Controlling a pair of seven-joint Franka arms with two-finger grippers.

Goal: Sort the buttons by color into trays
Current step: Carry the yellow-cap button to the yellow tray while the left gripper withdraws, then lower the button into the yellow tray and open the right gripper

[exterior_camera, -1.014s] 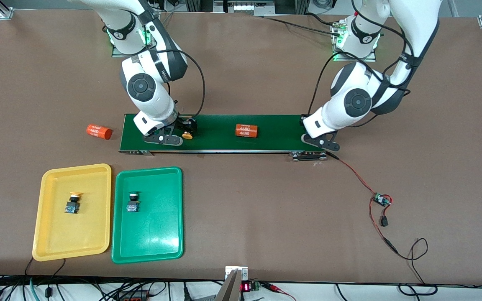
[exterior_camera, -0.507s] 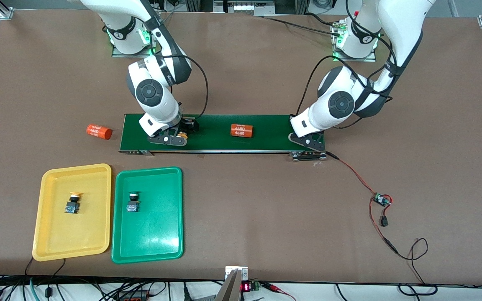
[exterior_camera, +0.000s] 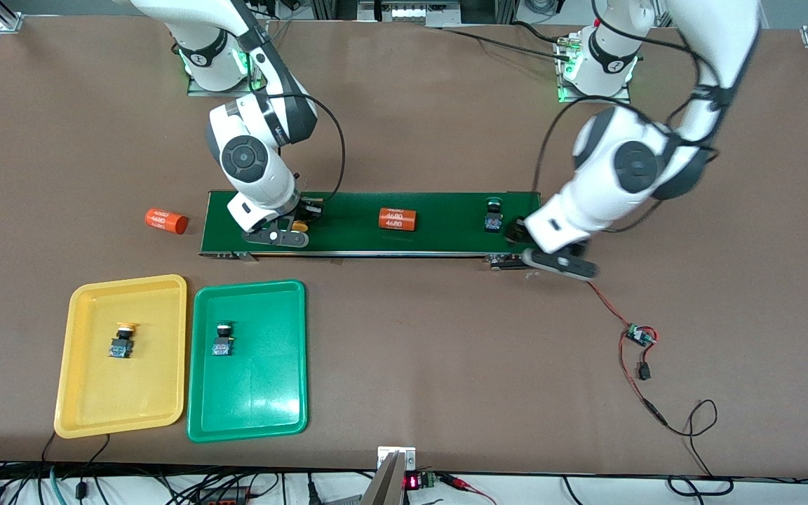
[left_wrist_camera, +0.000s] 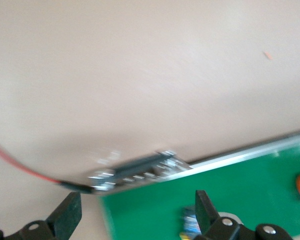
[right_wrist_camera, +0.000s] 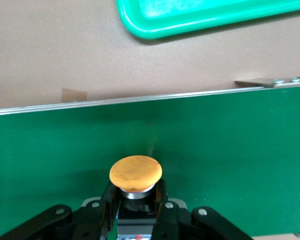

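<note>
Now clamped on the yellow-capped button at the right arm's end of the conveyor belt: the right gripper, jaws drawn in tight against the black body under the cap, where a second earlier they stood wide around it. Released at the belt's other end: a green-capped button, sitting alone on the belt, no longer hidden under the left gripper, which has spread its fingers wide, lifted off and swung out past the belt's corner over bare table. Shifted too: the orange cylinder on the belt, a little closer to the right arm's end than before, so the belt appears to be running. Unmoved: the second orange cylinder on the table just off the belt's end, the yellow tray with one yellow-capped button in it, and the green tray beside it with one green-capped button. Meaning for the sort, as a judgement: half done, one of each colour already placed; grip secured on the third button, so next a lift and a carry toward the yellow tray; the fourth, freshly fed onto the belt, likely to ride down for a later pick, provided the cylinder ahead of it gets ignored
</note>
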